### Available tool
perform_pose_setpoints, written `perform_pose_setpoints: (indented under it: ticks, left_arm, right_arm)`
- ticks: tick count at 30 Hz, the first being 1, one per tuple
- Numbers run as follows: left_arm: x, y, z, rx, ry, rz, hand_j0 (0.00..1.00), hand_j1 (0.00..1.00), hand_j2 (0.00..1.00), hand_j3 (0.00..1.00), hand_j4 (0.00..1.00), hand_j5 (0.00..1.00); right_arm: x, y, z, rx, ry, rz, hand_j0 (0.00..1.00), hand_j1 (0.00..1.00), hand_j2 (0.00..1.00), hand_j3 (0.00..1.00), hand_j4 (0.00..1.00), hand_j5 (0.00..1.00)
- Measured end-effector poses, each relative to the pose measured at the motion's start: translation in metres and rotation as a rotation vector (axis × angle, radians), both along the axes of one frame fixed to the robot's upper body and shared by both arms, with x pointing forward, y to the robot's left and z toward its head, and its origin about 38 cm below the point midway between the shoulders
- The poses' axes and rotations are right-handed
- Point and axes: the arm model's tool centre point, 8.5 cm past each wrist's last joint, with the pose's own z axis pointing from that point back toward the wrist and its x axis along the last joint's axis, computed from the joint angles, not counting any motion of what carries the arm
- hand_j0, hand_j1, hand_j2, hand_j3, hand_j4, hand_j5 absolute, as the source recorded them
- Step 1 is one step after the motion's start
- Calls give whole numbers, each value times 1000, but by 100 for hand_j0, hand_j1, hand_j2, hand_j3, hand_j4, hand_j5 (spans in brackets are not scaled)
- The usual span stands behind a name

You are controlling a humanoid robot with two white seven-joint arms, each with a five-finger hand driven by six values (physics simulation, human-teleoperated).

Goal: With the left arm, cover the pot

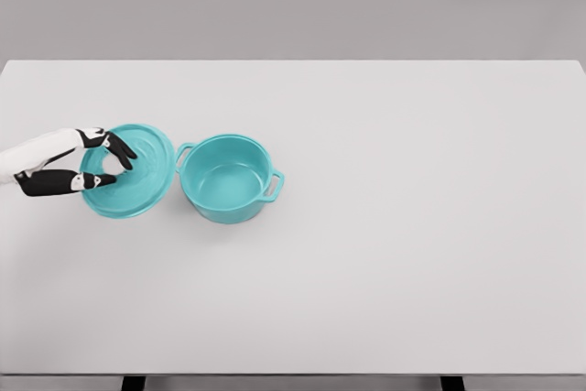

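A white surface [412, 226] fills most of the frame. Left of centre stands an open teal pot [228, 178] with two side handles, its interior empty. Just beside it, at mid-left, lies the teal lid [142, 176]. The left hand [92, 164], entering from the left edge, pinches the lid's centre between its fingers.

left arm [27, 157] cut off at picture's left edge, lid [137, 176] partly behind fingers [119, 148]

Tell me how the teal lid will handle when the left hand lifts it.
The lid looks rigid, so it should not flex. Its smooth, glossy surface may be slippery. The left hand is pinching it near its centre, so it should tilt little.
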Motion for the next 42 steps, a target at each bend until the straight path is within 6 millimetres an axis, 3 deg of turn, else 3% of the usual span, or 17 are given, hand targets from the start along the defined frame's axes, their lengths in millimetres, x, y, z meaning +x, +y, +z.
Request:
perform_pose_setpoints:
  ticks: [20,42]
  left_arm:
    - [4,-21,6,64,-4,-6,51,51,51,51,51,51]
    - [22,-52,-12,94,21,23,51,51,51,51,51,51]
  right_arm:
    - [0,0,0,0,0,0,100,100,100,100,100,100]
    - [0,0,0,0,0,0,100,100,100,100,100,100]
